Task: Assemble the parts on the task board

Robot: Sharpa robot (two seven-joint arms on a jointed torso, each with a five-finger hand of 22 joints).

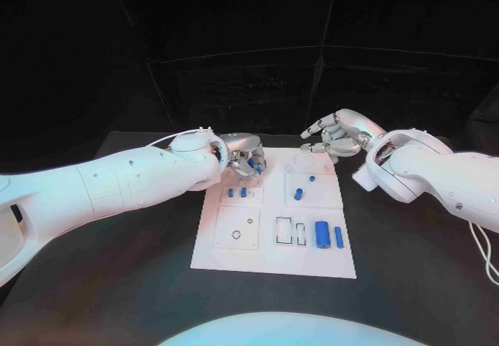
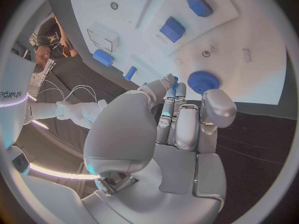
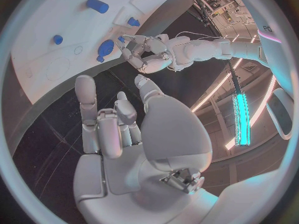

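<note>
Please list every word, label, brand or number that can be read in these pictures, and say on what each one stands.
"sharpa": on the robot's own white body, at the rim of the left wrist view.
Dark letters on the white arm at the rim of the right wrist view: cut off, not readable.
The task board bears only drawn outlines, no legible words or numbers.

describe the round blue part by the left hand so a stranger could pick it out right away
Start at the white task board in the middle of the black table and go to its far edge, where the left hand reaches in. Just off that hand's fingertips sits the blue disc. It alone is round with a ridged rim; the other blue parts are blocks or rods.
</note>
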